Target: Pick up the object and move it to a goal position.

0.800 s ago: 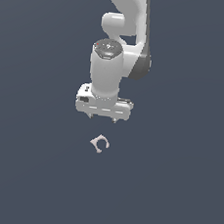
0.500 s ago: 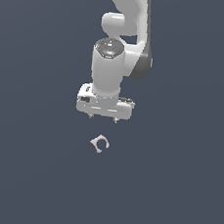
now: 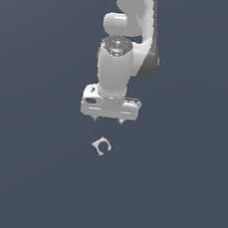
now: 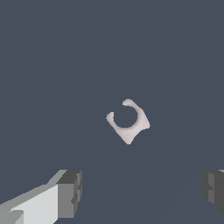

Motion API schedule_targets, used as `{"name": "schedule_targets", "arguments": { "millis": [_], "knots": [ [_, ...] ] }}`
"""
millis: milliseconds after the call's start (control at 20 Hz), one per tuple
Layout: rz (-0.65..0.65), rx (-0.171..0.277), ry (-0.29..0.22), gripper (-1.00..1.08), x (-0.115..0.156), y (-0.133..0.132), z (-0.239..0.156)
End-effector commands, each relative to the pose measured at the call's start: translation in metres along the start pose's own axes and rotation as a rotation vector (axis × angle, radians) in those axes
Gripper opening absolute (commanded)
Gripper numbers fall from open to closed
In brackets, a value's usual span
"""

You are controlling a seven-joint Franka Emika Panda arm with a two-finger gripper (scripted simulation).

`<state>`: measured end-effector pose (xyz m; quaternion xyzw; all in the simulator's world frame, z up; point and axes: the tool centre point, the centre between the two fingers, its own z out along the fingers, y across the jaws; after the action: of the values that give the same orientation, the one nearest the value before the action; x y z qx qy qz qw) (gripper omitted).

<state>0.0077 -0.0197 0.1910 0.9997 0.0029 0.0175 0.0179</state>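
Observation:
The object (image 3: 101, 146) is a tiny pale pinkish-white C-shaped open ring with stubby prongs, lying flat on the dark grey floor. It also shows in the wrist view (image 4: 128, 121). My gripper (image 3: 108, 119) hangs from the white arm just above and behind the object in the exterior view, not touching it. Its jaws stand wide apart and empty; the fingertips (image 4: 70, 192) show in the wrist view with the object lying ahead of the gap between them.
The dark grey floor (image 3: 28, 176) spreads flat all around with no other objects in view. The white arm (image 3: 124, 47) rises to the top of the exterior view.
The gripper has shifted slightly to the right in the exterior view. The object has not moved.

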Motion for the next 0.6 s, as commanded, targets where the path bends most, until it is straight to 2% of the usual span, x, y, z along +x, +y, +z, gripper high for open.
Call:
{"name": "schedule_targets", "arguments": {
  "millis": [0,550],
  "knots": [
    [-0.006,0.0,-0.001,1.0,0.0,0.0,0.001],
    [-0.133,0.001,-0.008,1.0,0.007,0.004,0.022]
  ]
}}
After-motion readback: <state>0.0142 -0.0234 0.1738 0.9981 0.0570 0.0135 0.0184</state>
